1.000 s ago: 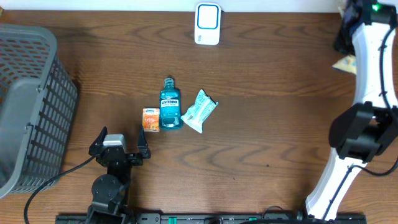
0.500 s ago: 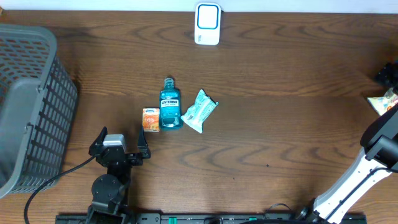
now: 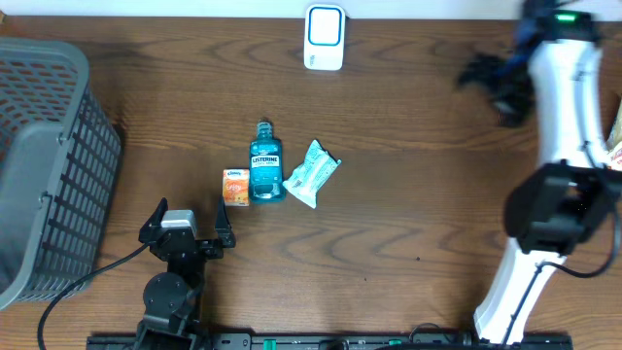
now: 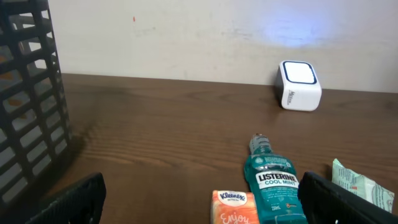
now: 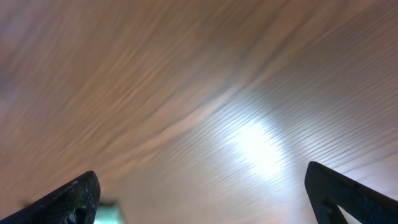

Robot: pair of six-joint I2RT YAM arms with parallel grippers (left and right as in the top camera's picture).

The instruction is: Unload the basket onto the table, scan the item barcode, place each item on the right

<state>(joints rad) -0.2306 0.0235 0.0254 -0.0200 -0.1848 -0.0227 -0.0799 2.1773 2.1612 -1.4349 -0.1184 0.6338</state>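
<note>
Three items lie together mid-table: a blue Listerine bottle (image 3: pixel 265 163) (image 4: pixel 272 186), an orange Kleenex pack (image 3: pixel 234 187) (image 4: pixel 235 208) touching its left side, and a teal-and-white packet (image 3: pixel 311 172) (image 4: pixel 360 190) to its right. The white scanner (image 3: pixel 324 37) (image 4: pixel 299 85) stands at the far edge. My left gripper (image 3: pixel 187 222) (image 4: pixel 202 204) rests open just in front of the Kleenex pack, holding nothing. Blurred by motion, my right gripper (image 3: pixel 488 84) (image 5: pixel 202 198) hangs open over bare wood at the far right, right of the scanner, with nothing between its fingers.
A grey mesh basket (image 3: pixel 49 165) (image 4: pixel 28 106) fills the left side of the table. A yellowish packet (image 3: pixel 615 136) shows at the right edge, beside the white right arm (image 3: pixel 564 117). A pale wall rises behind the scanner.
The right arm swung out past the right edge and came back leftward over the far right of the table. The yellowish packet that was at its gripper now lies at the right edge. Left arm unmoved.
</note>
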